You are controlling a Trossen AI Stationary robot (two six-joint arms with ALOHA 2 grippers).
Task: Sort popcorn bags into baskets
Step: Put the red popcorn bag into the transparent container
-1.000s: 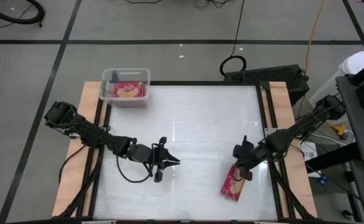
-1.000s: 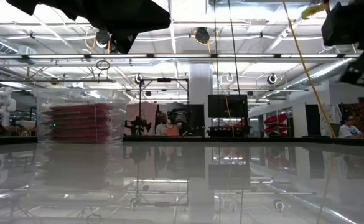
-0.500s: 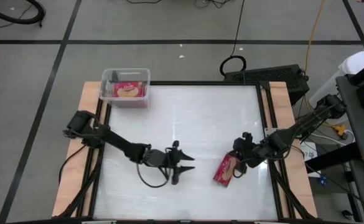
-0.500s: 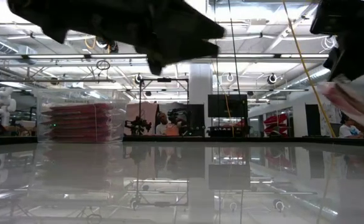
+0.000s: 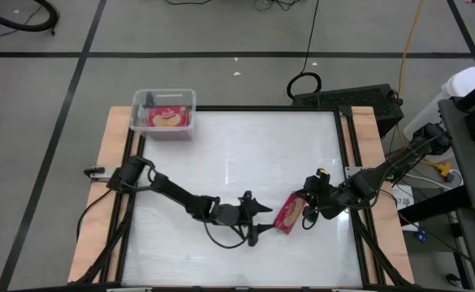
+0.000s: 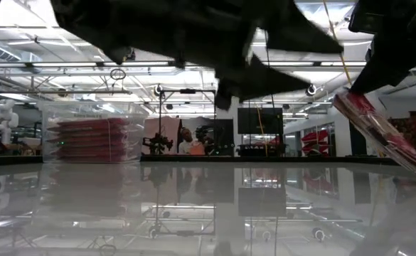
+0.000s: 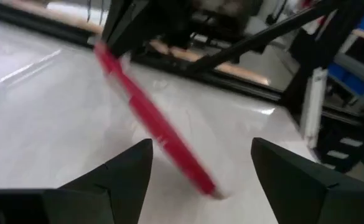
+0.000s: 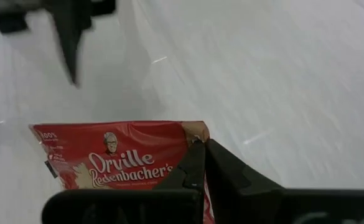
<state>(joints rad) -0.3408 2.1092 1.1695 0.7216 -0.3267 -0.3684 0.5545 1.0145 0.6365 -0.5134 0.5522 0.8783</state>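
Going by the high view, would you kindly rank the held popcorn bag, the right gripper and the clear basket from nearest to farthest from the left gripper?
1. The held popcorn bag, just beyond the open left gripper, toward the table's right.
2. The right gripper, shut on that bag's far edge.
3. The clear basket, at the far left corner.

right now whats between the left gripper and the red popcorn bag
Only bare table, in the high view: the open left gripper faces the popcorn bag held by the right gripper.
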